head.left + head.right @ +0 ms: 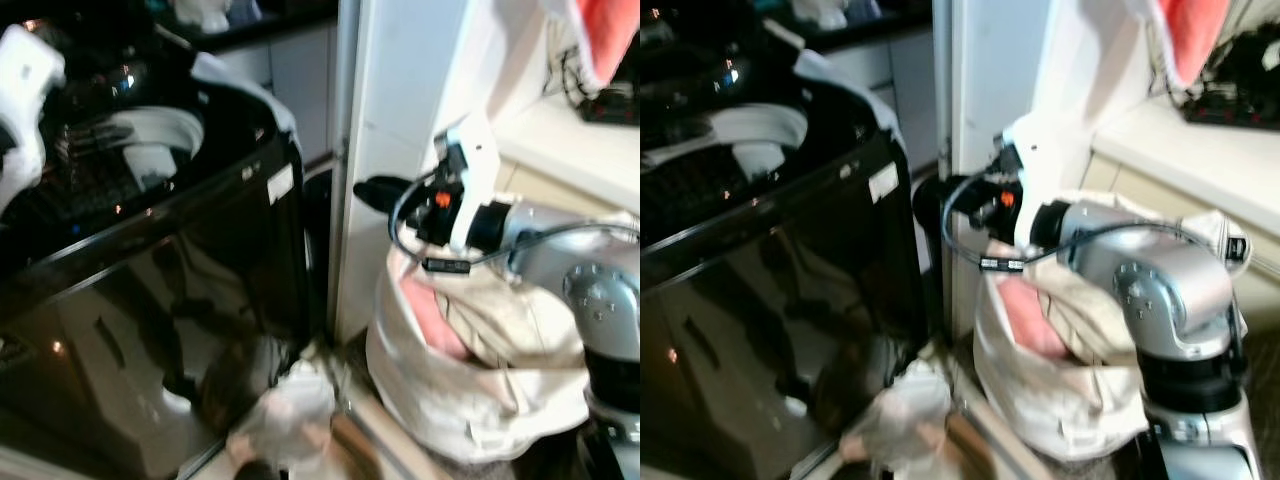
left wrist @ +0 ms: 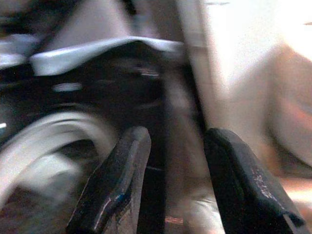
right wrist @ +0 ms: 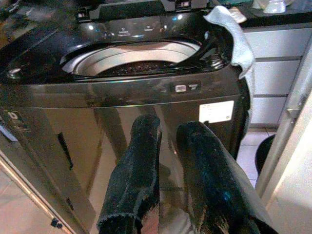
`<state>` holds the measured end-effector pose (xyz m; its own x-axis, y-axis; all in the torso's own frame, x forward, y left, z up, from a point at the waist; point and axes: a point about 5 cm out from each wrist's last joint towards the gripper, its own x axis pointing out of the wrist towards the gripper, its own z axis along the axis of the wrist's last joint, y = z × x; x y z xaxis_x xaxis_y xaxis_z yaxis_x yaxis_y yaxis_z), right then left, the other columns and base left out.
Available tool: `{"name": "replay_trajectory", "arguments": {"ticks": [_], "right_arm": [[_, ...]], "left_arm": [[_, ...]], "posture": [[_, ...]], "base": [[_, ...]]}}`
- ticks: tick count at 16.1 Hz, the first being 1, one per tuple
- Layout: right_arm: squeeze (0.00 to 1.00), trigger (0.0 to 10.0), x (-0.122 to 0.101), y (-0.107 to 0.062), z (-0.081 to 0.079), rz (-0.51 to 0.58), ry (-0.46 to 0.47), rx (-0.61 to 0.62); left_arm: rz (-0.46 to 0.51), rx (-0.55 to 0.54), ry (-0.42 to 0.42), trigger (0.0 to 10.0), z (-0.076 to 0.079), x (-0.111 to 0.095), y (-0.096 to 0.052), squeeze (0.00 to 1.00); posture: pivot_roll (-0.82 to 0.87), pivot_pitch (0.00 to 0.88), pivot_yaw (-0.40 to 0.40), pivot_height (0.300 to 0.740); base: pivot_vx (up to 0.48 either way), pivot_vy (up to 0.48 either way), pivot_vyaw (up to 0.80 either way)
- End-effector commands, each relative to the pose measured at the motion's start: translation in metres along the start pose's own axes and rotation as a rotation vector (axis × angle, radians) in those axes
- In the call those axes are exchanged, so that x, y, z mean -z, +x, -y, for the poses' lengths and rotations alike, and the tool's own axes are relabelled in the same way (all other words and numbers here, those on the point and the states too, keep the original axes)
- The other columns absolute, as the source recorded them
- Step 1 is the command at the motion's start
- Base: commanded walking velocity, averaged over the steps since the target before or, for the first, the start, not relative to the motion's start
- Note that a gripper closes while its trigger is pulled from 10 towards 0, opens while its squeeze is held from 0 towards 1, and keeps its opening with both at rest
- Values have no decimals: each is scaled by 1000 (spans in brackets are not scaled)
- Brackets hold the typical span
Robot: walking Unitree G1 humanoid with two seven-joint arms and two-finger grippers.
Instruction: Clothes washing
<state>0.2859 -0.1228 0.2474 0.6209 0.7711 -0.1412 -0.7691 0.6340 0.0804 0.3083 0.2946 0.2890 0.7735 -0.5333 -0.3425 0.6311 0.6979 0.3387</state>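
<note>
Glossy black top-loading washing machine [image 1: 150, 250] fills the scene from nine o'clock to the centre, its lid raised and the pale ring of its drum [image 3: 131, 54] open at about eleven o'clock. A light grey cloth [image 3: 233, 36] is draped over the machine's far corner, toward twelve o'clock. The left gripper [image 2: 173, 180] is above the machine's left part, at ten o'clock; its two black fingers [image 2: 117, 185] are spread apart with nothing between them, and the drum rim shows blurred beyond them. On the floor at six o'clock, against the machine's front, lies a crumpled whitish cloth [image 1: 290, 405]. Just past it a white upright panel [image 1: 400, 120] rises toward twelve o'clock. At four o'clock a cream fabric laundry bag [image 1: 480, 370] sits on the floor beside that panel, with a pink garment [image 1: 435, 320] showing inside its mouth. The right gripper [image 3: 168, 165] is held over the bag at about three o'clock, pointing toward the machine's dark front; its fingers [image 3: 139, 161] stand slightly parted and hold nothing. A red-and-white cloth [image 1: 600, 35] hangs at one o'clock above a pale counter [image 1: 570, 150].
</note>
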Motion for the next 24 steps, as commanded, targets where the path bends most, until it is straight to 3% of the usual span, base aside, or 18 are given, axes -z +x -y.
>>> {"name": "replay_trajectory", "arguments": {"ticks": [1,3,4,5,6,7,8,10,11,13,15,18,20,22,23,24], "right_arm": [[0,10000,-1,-1,-3,0,-15,-10],[0,10000,-2,0,4,8,-18,56],[0,10000,3,-2,22,-18,-48,226],[0,10000,7,-6,35,-48,-74,328],[1000,10000,19,-17,61,-129,-136,543],[1000,10000,29,-29,79,-175,-131,657],[1000,10000,35,-34,86,-200,-125,688],[1000,10000,61,-48,100,-351,-124,703],[1000,10000,72,-54,102,-422,-116,682],[1000,10000,111,-75,114,-656,-101,631],[1000,10000,122,-84,126,-696,-104,683],[1000,10000,125,-104,147,-748,-148,786],[1000,10000,127,-105,153,-759,-145,780],[1000,10000,131,-106,157,-780,-148,783],[0,10000,137,-107,157,-824,-154,772],[0,10000,142,-108,157,-847,-146,766]], "left_arm": [[5,87,12,10000,9,-3,2,0],[105,90,-5,10000,26,-5,24,0],[226,81,-77,10000,43,-8,47,0],[277,61,-122,10000,53,-9,60,0],[344,35,-198,10000,73,-7,82,0],[349,5,-241,10000,90,-2,99,0],[353,-16,-264,10000,96,0,105,0],[322,-54,-313,10000,114,8,120,0],[308,-46,-308,10000,121,12,124,0],[289,44,-222,10000,148,21,129,0],[289,139,-192,10000,163,22,128,0],[342,297,-209,10000,179,14,122,0],[337,407,-219,10000,188,12,118,0],[330,426,-206,10000,188,12,117,0],[321,442,-204,10000,189,13,117,0],[320,449,-203,10000,189,13,117,0]], "posture": [[80,0,57,740],[79,0,57,740],[73,0,56,740],[73,0,56,740],[71,0,53,740],[59,0,52,740],[57,0,50,740],[42,0,48,740],[32,0,46,740],[18,0,35,740],[18,0,32,740],[15,0,31,740],[14,0,34,740],[11,0,40,740],[11,0,41,740],[11,0,42,740]], "base": [[0,0,0],[0,0,0],[0,0,0],[0,0,0],[0,0,0],[0,0,0],[0,0,0],[0,0,0],[0,0,0],[0,0,0],[0,0,0],[0,0,0],[0,0,0],[0,0,0],[0,0,0],[0,0,0]]}}
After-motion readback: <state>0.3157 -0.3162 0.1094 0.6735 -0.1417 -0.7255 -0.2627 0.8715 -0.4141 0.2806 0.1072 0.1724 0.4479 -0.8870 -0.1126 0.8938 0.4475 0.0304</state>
